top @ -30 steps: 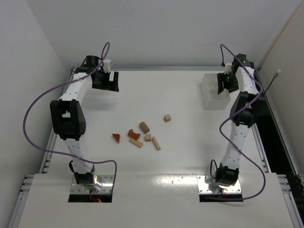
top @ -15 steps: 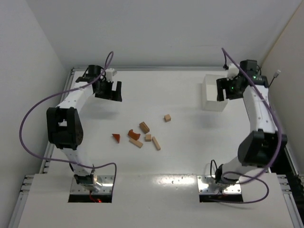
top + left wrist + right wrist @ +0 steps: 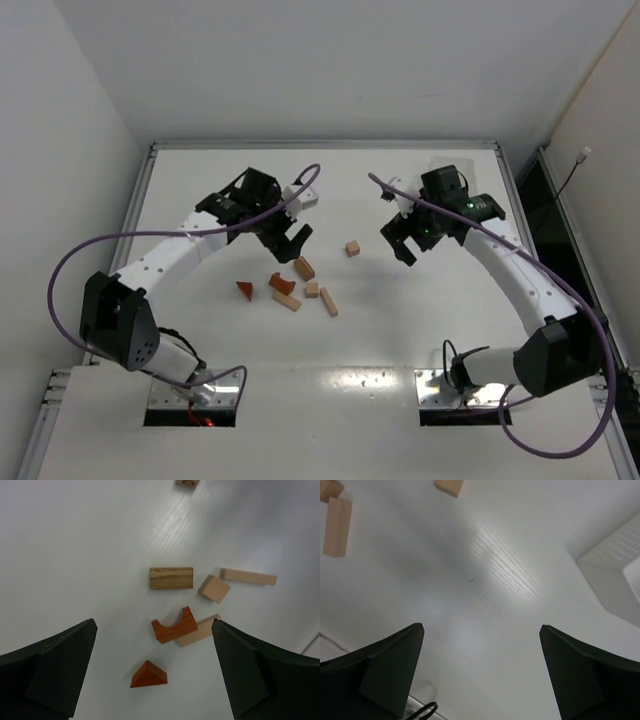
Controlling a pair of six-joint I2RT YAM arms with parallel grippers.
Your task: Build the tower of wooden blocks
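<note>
The wood blocks lie loose and flat on the white table, none stacked. A reddish wedge (image 3: 245,289), a reddish arch (image 3: 282,283), a brown block (image 3: 304,267), a small cube (image 3: 312,289) and two pale bars (image 3: 328,301) form a cluster; one cube (image 3: 352,247) sits apart to the right. My left gripper (image 3: 288,243) hovers open over the cluster's far side, with the arch (image 3: 175,626) and the wedge (image 3: 148,675) showing between its fingers. My right gripper (image 3: 398,245) hangs open and empty, right of the lone cube (image 3: 449,486).
A white plastic tray (image 3: 615,575) stands at the back right, beyond my right gripper. Walls close off the table on the left, far and right sides. Purple cables loop out from both arms.
Both arms have swung in from the far corners toward the middle of the table. The right gripper has left the tray and opened wider. The blocks have not moved.
</note>
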